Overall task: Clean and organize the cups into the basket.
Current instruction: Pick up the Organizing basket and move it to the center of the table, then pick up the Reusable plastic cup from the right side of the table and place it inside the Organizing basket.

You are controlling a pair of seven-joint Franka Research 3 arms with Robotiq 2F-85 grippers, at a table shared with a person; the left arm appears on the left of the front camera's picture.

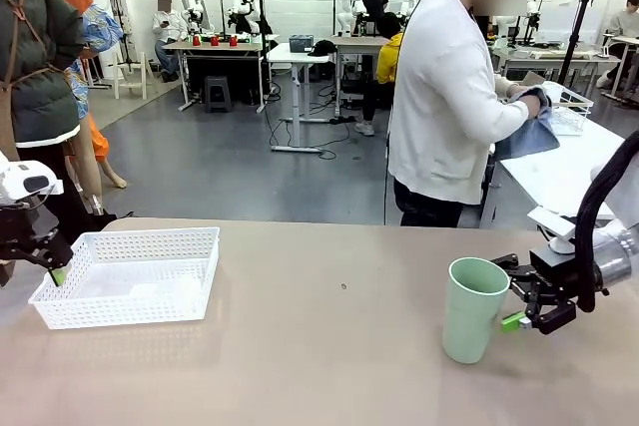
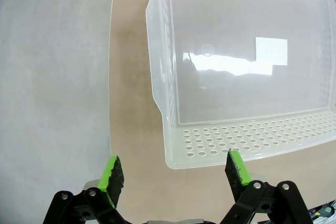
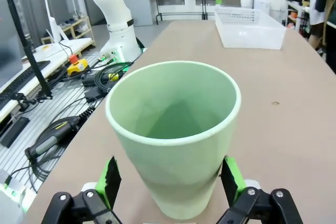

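A pale mint green cup stands upright on the table at the right. My right gripper reaches in from its right side, open. In the right wrist view the cup sits between the two green pads, which flank its lower part without clamping it. The white lattice basket lies at the left with nothing in it. My left gripper hangs open just off its left end. In the left wrist view the basket has its near corner just beyond my open fingertips.
At the far side a person stands turned away, rubbing something with a blue cloth beside a white wire basket on another table. Bare tabletop lies between basket and cup. The left arm's white base stands off the table edge.
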